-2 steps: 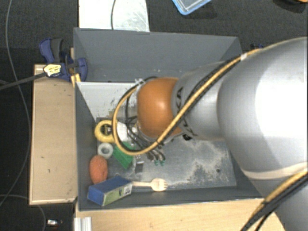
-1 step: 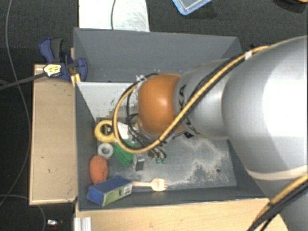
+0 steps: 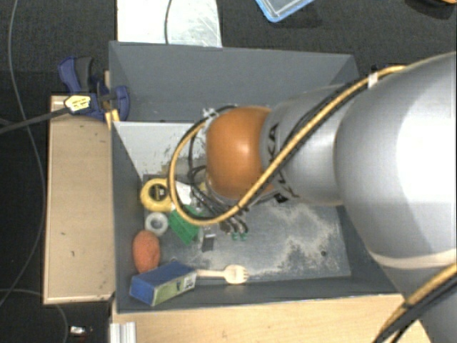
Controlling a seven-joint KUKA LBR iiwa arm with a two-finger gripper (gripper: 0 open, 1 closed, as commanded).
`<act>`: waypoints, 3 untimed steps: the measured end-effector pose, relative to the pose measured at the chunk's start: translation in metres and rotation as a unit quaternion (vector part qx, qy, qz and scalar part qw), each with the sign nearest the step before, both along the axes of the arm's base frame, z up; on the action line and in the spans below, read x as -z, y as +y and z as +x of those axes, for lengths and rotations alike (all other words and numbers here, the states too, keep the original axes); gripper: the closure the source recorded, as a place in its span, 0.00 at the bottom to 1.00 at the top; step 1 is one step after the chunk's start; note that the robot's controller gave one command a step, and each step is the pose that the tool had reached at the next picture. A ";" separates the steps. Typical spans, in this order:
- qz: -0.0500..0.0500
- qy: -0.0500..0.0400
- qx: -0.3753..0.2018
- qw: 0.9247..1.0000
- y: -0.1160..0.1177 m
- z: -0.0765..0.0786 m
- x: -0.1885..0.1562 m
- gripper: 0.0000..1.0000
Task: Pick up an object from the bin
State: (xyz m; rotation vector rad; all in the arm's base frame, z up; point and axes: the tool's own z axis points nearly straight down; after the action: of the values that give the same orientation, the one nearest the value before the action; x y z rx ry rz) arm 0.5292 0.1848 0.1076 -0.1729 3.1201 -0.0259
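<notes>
The blue box point(image 3: 162, 283) at the bin's front left corner carries a pale label on its side, but its print is too small to read; no other writing can be made out. Six loose things lie along the left side of the grey metal bin point(image 3: 235, 77), one of each: a yellow tape roll point(image 3: 155, 194), a small pale grey cylinder point(image 3: 156, 222), a green piece point(image 3: 184, 229), an orange-brown egg-shaped lump point(image 3: 146, 251), the blue box, and a cream plastic fork point(image 3: 226, 274) just beside it. The gripper point(image 3: 218, 229) hangs under the arm's orange cover point(image 3: 232, 152), close beside the green piece; whether it is wide or narrow cannot be told. The bin floor is scuffed with pale patches.
</notes>
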 end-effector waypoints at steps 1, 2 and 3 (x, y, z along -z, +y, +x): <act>-0.001 0.004 0.001 1.000 -0.001 -0.002 -0.039 1.00; 0.000 0.000 0.001 1.000 0.000 0.000 -0.079 1.00; 0.000 0.000 0.001 1.000 0.000 0.000 -0.113 1.00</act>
State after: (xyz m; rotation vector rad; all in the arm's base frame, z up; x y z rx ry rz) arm 0.5293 0.1846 0.2204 -0.1698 3.1210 -0.0256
